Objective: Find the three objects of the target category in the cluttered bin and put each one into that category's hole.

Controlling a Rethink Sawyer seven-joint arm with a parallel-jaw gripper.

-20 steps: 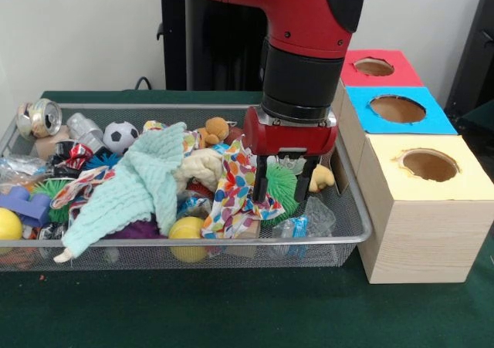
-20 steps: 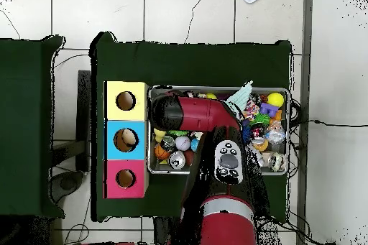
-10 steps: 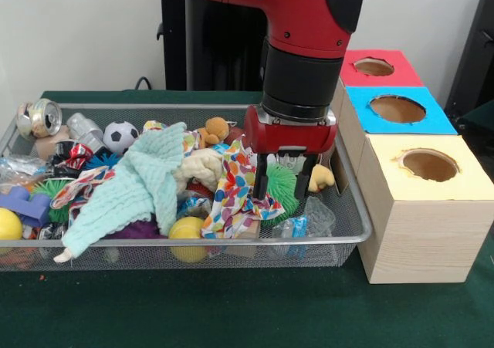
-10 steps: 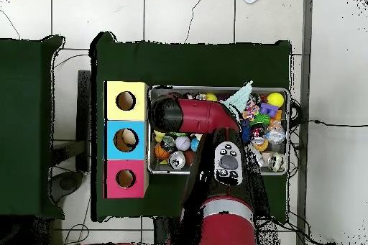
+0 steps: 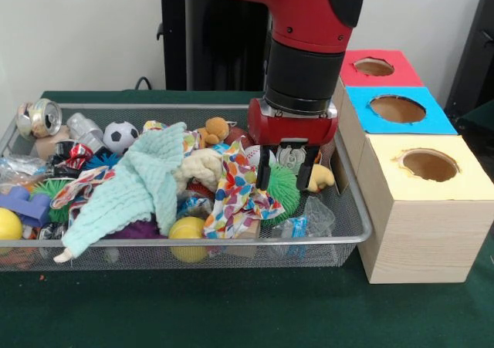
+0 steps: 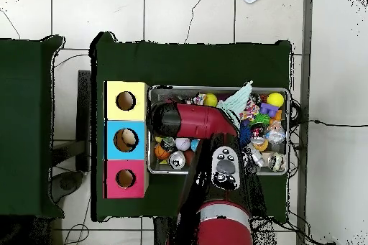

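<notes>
The wire mesh bin (image 5: 231, 242) is full of toys, cloths and cans; it also shows in the overhead view (image 6: 289, 131). A small clear crinkled bottle with a blue label (image 5: 303, 222) lies at the bin's front right corner. Another crumpled clear plastic piece (image 5: 18, 165) lies at the left end; I cannot tell if it is a bottle. My gripper (image 5: 285, 180) hangs open and empty over a green spiky ball (image 5: 282, 184), just behind that bottle. The blue-surround hole (image 5: 397, 109) is the middle box's (image 6: 126, 139). The arm hides the gripper in the overhead view.
The red-surround hole (image 5: 374, 67) is behind the blue one and the yellow-surround hole (image 5: 429, 164) is in front. In the bin lie a mint knitted cloth (image 5: 135, 186), a colourful spotted cloth (image 5: 235, 190), yellow balls, a small football (image 5: 120, 136) and metal cans (image 5: 40, 118).
The gripper has drawn back slightly toward the robot, still open. Nothing in the bin has moved.
</notes>
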